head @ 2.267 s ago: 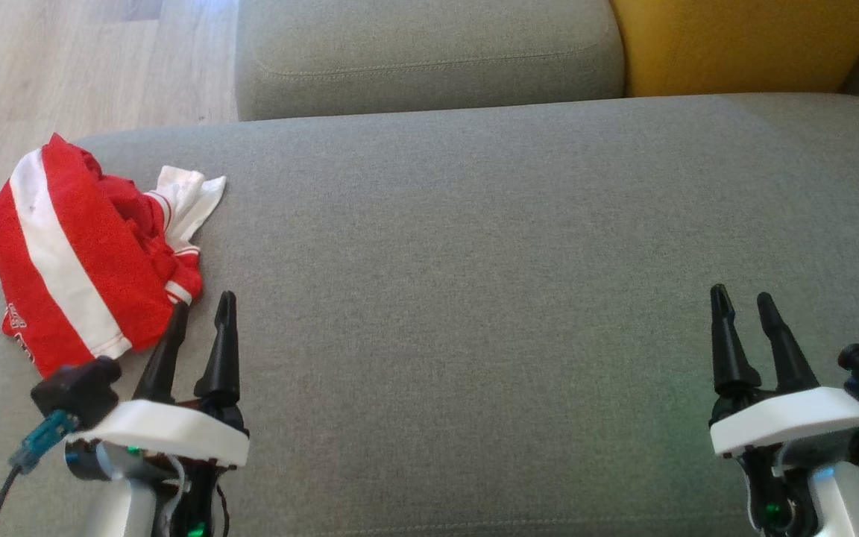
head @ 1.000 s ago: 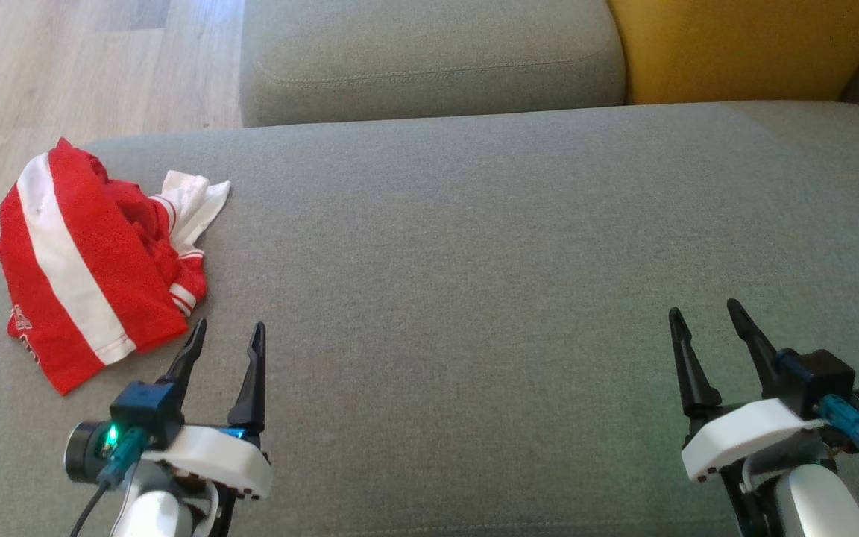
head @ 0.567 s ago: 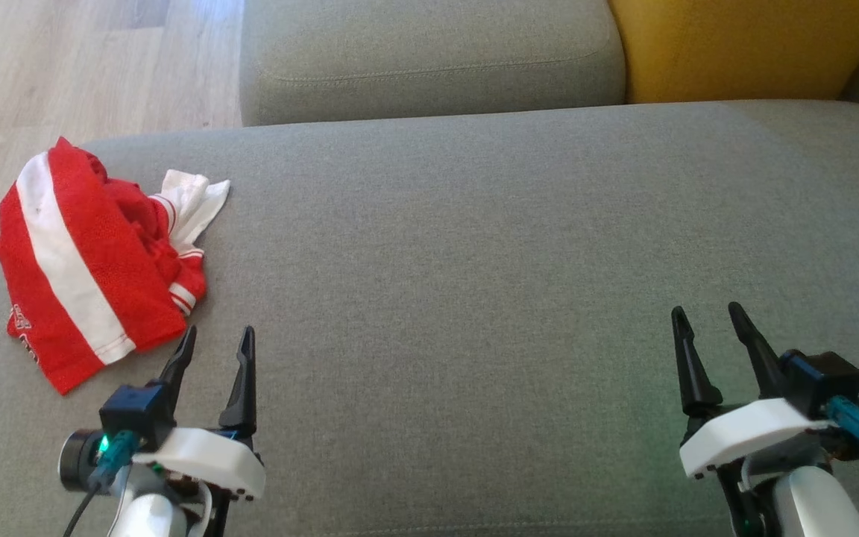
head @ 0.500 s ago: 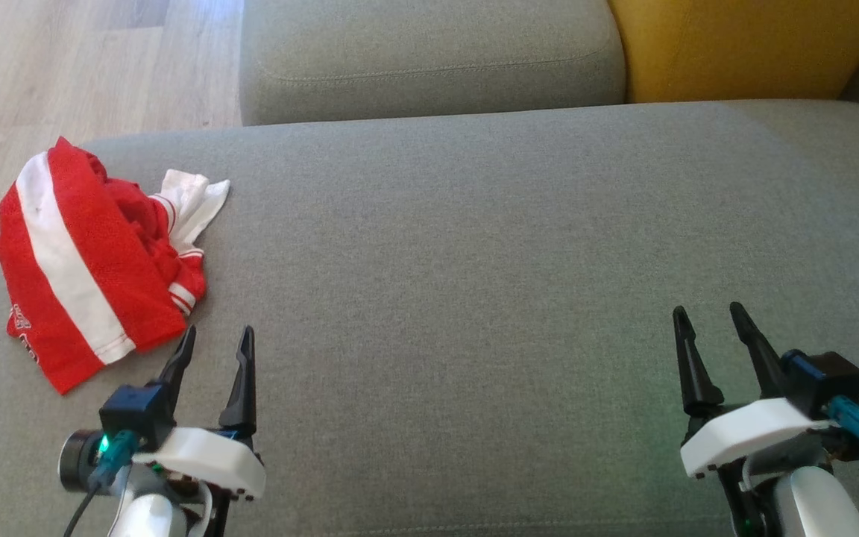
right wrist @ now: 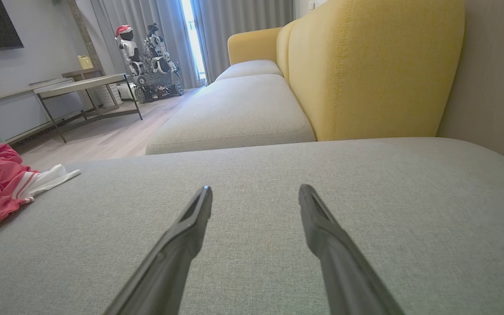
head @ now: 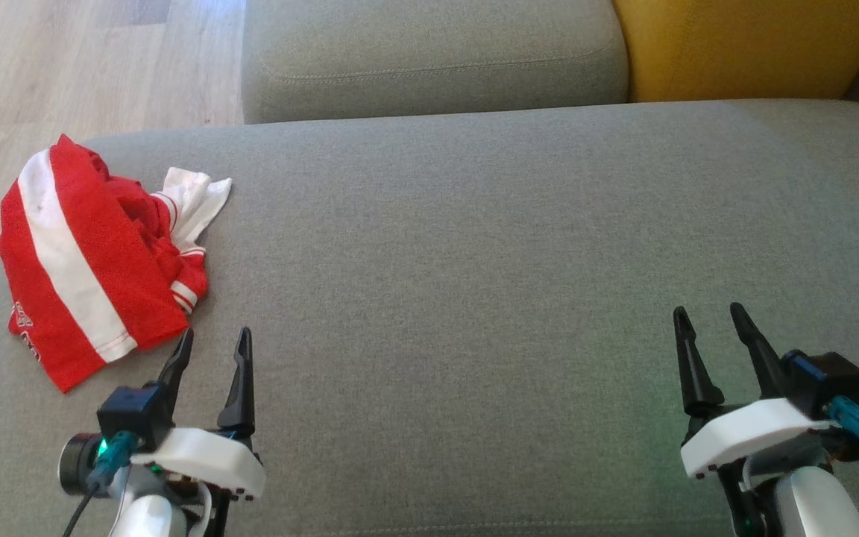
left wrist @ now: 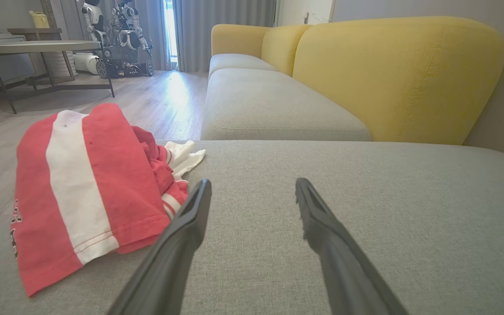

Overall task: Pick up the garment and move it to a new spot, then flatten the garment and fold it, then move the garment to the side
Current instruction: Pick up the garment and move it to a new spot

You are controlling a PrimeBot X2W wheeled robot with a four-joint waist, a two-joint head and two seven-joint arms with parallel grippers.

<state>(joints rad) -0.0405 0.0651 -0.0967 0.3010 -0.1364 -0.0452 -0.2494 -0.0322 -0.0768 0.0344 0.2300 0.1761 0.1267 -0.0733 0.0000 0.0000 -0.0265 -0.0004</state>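
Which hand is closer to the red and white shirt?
Left. The left hand is just beside the red-and-white shirt; the right hand is far across the grey cushion.

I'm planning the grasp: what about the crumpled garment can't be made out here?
1. The garment: head view, its own crumpled folds hide its overall shape.
2. Its lettering: left wrist view, too small and wrapping round the edge to read.
3. Most of the garment: right wrist view, cut off by the left edge.
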